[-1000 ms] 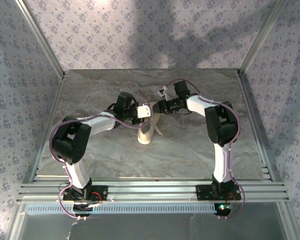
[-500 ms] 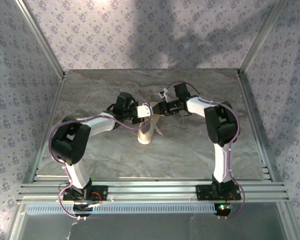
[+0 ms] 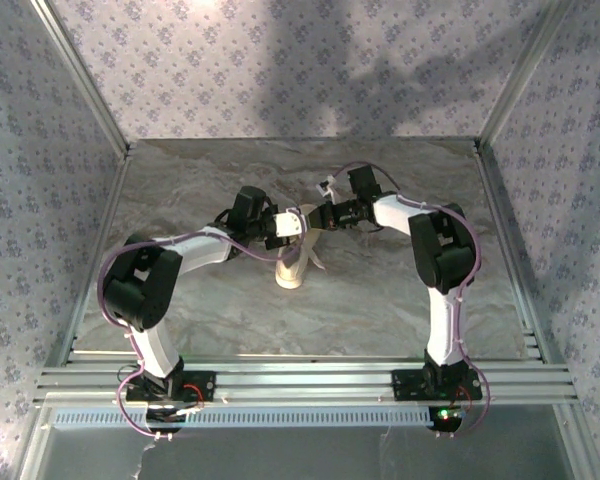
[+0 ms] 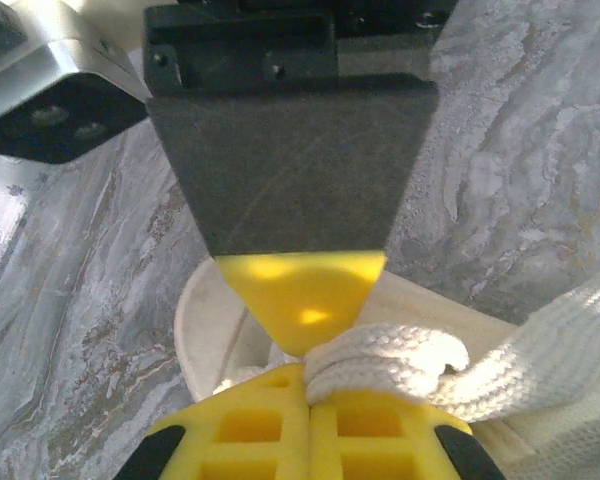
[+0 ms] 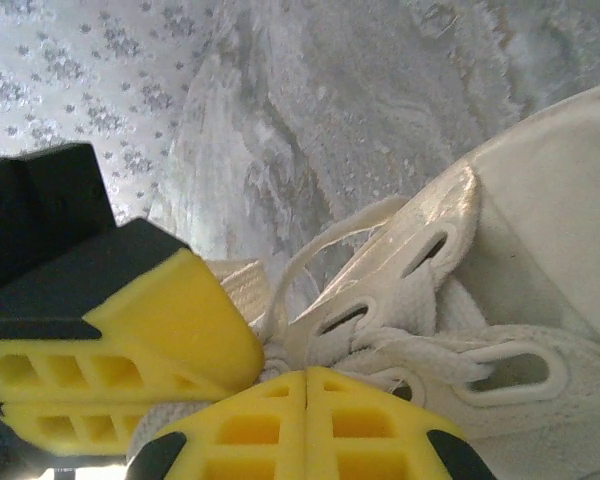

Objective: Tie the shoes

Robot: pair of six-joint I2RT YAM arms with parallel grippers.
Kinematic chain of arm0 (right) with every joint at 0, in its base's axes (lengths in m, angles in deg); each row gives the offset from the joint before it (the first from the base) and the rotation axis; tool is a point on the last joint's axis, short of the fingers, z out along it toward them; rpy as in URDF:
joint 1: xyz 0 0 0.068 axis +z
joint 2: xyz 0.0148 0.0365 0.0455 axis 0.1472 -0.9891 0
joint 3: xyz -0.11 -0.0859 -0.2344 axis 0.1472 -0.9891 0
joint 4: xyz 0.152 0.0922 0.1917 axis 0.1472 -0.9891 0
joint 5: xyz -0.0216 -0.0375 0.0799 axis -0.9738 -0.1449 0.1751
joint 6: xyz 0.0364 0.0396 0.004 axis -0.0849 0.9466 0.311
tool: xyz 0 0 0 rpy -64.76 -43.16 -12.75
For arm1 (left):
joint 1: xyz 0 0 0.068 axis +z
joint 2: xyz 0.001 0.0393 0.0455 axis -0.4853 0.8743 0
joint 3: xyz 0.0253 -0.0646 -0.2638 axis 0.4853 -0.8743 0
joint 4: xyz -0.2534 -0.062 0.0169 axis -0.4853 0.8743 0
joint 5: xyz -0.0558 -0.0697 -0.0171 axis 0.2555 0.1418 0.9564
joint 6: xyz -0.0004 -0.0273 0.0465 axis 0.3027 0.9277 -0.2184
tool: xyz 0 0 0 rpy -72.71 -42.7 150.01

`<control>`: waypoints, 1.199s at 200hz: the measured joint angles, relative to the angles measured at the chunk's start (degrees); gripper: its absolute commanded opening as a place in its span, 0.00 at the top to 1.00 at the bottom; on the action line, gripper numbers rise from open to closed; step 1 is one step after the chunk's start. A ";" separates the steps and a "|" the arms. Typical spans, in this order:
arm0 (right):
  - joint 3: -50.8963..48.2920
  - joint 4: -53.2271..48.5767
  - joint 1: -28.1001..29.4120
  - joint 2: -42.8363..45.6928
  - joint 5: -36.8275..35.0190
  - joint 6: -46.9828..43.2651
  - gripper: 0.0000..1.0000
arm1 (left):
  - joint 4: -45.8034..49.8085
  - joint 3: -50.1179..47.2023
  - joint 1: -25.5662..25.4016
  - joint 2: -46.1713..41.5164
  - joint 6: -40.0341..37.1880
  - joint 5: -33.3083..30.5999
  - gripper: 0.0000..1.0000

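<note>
The cream-white shoe [image 3: 292, 270] stands mid-table, toe toward the arm bases. Both grippers meet just above its far end. My left gripper [image 3: 295, 222] is shut, and in the left wrist view its yellow tips [image 4: 305, 358] pinch a folded loop of white lace [image 4: 390, 362] over the shoe's opening [image 4: 205, 325]. My right gripper [image 3: 316, 216] comes in from the right. In the right wrist view its yellow tips [image 5: 275, 365] meet on a strand of lace [image 5: 310, 255] beside the eyelets [image 5: 425, 250]. The shoe's side [image 5: 550, 250] fills that view's right.
The grey marbled table [image 3: 380, 300] lies bare around the shoe. Patterned walls and aluminium posts [image 3: 80, 75] close in the back and sides. A rail [image 3: 300, 380] runs along the near edge by the arm bases.
My right gripper has shut. The left gripper has kept its hold on the lace loop. The shoe has stayed put.
</note>
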 measured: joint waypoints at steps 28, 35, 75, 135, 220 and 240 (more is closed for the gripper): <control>-5.14 4.79 -1.20 3.17 -1.31 1.77 1.00 | 0.00 -0.98 0.02 -0.52 -0.02 -0.07 1.00; -6.14 5.99 -1.70 3.89 -1.64 2.32 1.00 | 0.00 -1.25 0.02 -0.79 -0.02 -0.24 1.00; -7.50 9.79 -3.26 5.57 -2.10 3.67 1.00 | -0.02 -2.71 0.00 -2.56 -0.02 -0.44 1.00; -7.34 10.43 -1.42 5.44 0.33 4.28 0.79 | -2.32 -3.17 0.00 -2.99 0.00 -0.44 1.00; -6.10 10.69 -0.59 2.62 3.13 5.86 0.67 | -3.39 -1.99 -0.74 -1.16 0.00 -0.44 1.00; -6.10 10.73 -0.66 2.60 3.13 6.23 0.65 | -3.91 -1.68 -0.90 -0.70 0.04 -0.44 1.00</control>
